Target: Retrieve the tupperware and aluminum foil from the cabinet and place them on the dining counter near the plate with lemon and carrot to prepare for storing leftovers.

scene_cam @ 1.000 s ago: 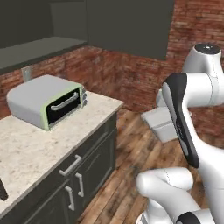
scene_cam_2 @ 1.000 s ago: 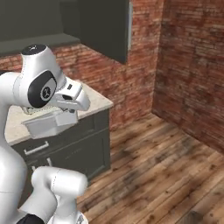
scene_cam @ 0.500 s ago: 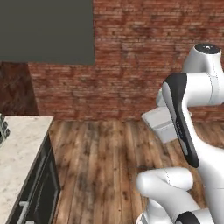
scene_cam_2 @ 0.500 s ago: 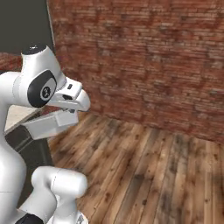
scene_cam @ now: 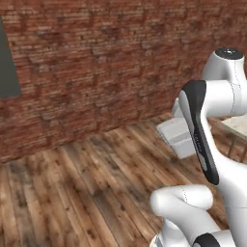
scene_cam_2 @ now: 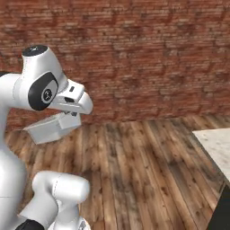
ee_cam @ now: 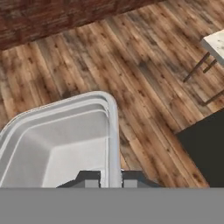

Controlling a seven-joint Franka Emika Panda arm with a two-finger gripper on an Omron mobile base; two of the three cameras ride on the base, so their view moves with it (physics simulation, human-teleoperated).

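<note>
The tupperware (ee_cam: 65,144) is a white, open, rectangular tub, and my gripper (ee_cam: 111,178) is shut on its right-hand rim, one finger inside and one outside. In the base views the tupperware (scene_cam: 176,137) hangs in the air in front of the arm, well above the wooden floor. From the right side the tupperware (scene_cam_2: 49,128) tilts slightly under the hand. The aluminum foil and the plate with lemon and carrot are out of view.
A brick wall (scene_cam: 96,62) closes the far side, with plank floor (scene_cam_2: 134,161) below. A pale counter corner (scene_cam_2: 215,143) sits at the right, seen from the hand as a counter corner (ee_cam: 216,43) with thin legs under it. A dark block (ee_cam: 205,148) lies close by.
The whole picture has swung: the counter with the toaster oven and the cabinets slid out to the left, leaving brick wall and floor. The tupperware stays in the shut gripper.
</note>
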